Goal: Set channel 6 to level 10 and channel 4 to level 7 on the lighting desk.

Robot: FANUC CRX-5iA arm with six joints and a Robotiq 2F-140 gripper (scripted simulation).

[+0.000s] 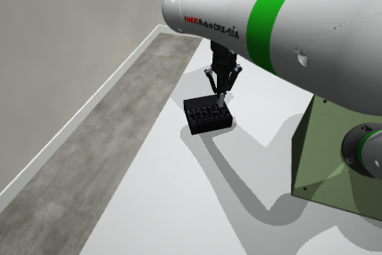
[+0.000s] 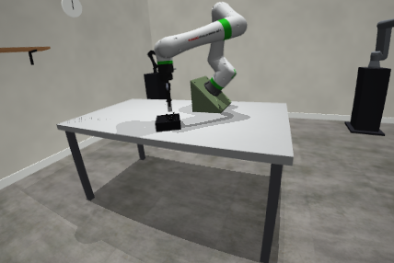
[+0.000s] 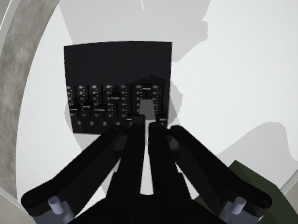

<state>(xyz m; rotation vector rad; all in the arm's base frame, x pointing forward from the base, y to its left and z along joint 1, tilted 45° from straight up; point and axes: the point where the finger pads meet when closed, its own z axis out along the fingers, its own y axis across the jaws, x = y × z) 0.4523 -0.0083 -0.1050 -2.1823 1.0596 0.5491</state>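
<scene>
The black lighting desk (image 1: 208, 114) (image 2: 168, 122) (image 3: 116, 63) stands on its feet on the white table (image 1: 178, 200) (image 2: 239, 132). Its row of faders (image 1: 204, 112) (image 3: 109, 99) runs across the top; the caps are small and their levels are hard to read. My gripper (image 1: 221, 100) (image 2: 168, 104) (image 3: 146, 109) is shut with nothing between the fingers. It points straight down, with the fingertips at the desk's top near the right-hand faders. In the wrist view the closed fingers cover the near edge of the desk there.
The robot's green base block (image 1: 339, 151) (image 2: 209, 96) stands on the table behind the desk. The table edge (image 1: 134, 164) drops to the grey floor on the left. A black cabinet (image 2: 154, 85) stands beyond the table's far side.
</scene>
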